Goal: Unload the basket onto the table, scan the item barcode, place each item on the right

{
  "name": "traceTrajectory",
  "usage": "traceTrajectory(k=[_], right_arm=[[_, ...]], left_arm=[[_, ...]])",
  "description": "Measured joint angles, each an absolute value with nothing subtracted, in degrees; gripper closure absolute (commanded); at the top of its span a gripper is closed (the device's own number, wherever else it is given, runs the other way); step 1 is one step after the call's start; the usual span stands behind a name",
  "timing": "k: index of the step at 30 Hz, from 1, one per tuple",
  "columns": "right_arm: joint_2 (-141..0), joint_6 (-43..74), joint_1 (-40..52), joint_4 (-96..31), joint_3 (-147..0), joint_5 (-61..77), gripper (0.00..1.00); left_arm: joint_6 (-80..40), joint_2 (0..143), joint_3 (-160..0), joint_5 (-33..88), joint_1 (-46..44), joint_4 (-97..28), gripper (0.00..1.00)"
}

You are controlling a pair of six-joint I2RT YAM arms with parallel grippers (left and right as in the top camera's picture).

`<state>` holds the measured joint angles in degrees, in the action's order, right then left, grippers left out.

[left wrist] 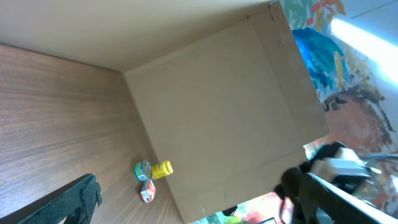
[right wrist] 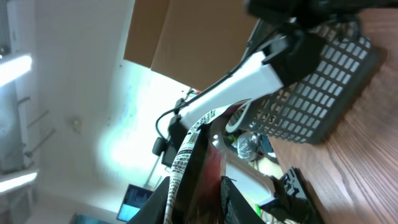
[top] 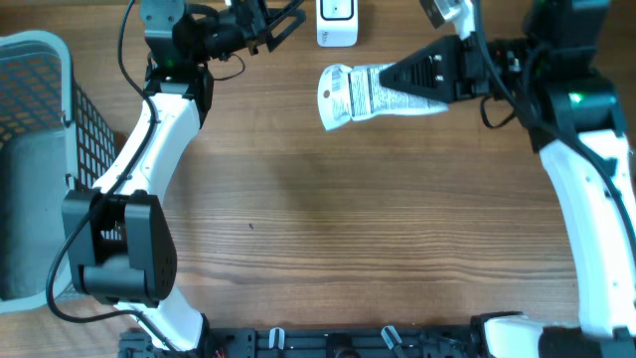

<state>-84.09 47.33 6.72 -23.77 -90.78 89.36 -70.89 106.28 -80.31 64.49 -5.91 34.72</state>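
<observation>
The item is a flat white pouch with printed text, held level above the table in the overhead view. My right gripper is shut on its right end. In the right wrist view the pouch shows edge-on, white print on one face and red on the other, pinched between the black fingers. A white scanner box stands at the table's back edge, just beyond the pouch. My left gripper hangs open and empty at the back, left of the scanner. In the left wrist view its fingers stand wide apart.
A grey mesh basket fills the table's left side. The left wrist view takes in a cardboard box, a yellow bottle, a small can and a red packet on the wood.
</observation>
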Motion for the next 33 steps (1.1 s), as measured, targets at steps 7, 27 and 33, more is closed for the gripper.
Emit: traceTrajectory(k=[7,27,33], right_arm=[[-78.61,47.99,6.72,-23.77,-90.78,89.36,0.95],[-93.08,36.67,6.35,-8.25,-90.45,87.66,0.95],[-102.54,36.77,3.64,-4.6,-90.45,87.48,0.95]], left_arm=[[-69.6,106.28,-80.31,64.45,-5.91,34.57,0.0],[-69.25,105.89,-80.31,67.26,-5.91,34.72,0.0],[-67.53,101.36,-80.29,68.53,-5.91,35.11,0.01]])
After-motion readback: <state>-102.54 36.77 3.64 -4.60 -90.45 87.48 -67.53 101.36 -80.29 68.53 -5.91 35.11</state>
